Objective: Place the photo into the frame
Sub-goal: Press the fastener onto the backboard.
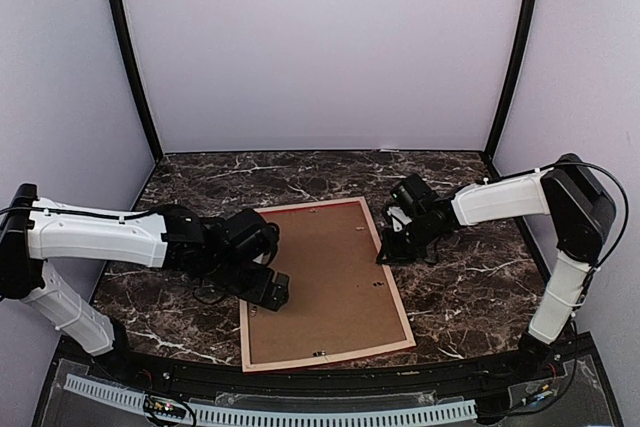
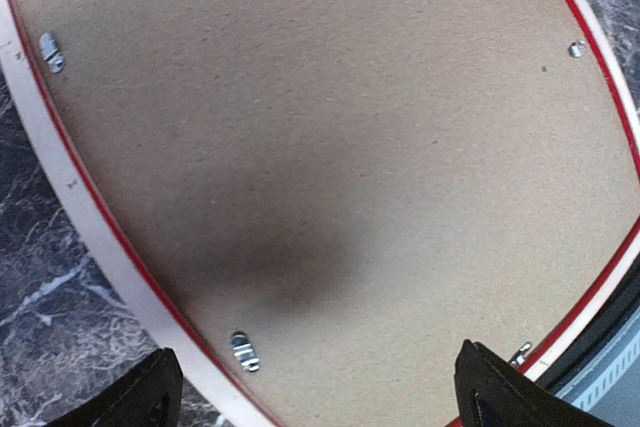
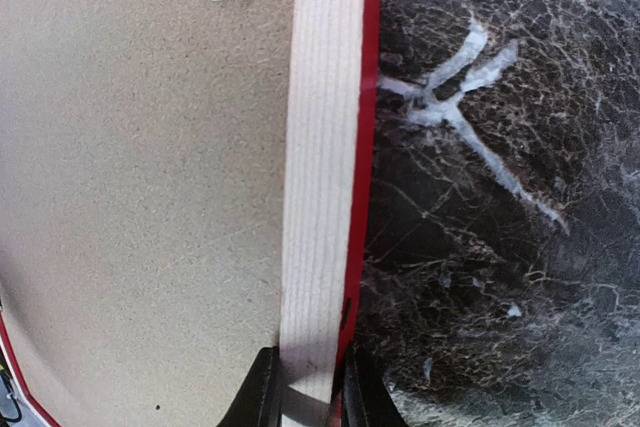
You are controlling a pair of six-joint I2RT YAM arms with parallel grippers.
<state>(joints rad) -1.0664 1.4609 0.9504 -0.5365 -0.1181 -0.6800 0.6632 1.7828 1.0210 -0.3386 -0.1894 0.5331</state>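
Right wrist: right gripper (image 3: 305,389) clamps frame (image 3: 320,197) rail; left gripper (image 2: 320,399) gapes over backing board (image 2: 300,97). Probably best: steady rail, turn clips (image 2: 245,350) gently.

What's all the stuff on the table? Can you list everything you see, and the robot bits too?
frame: one, red edge with a pale wood back, lying back-up in the middle of the table.
backing board: one, plain brown, sitting inside the frame.
metal clips: at least four, small and silver, along the board's edges.
table: one, dark marble with white veins, under everything.
walls: pale, around the back and sides.
left arm: one, white and black, reaching in from the left; left jaws wide open above the backing board.
right arm: one, white and black, reaching in from the right; right jaws narrow, astride the frame's rail, grip unclear.
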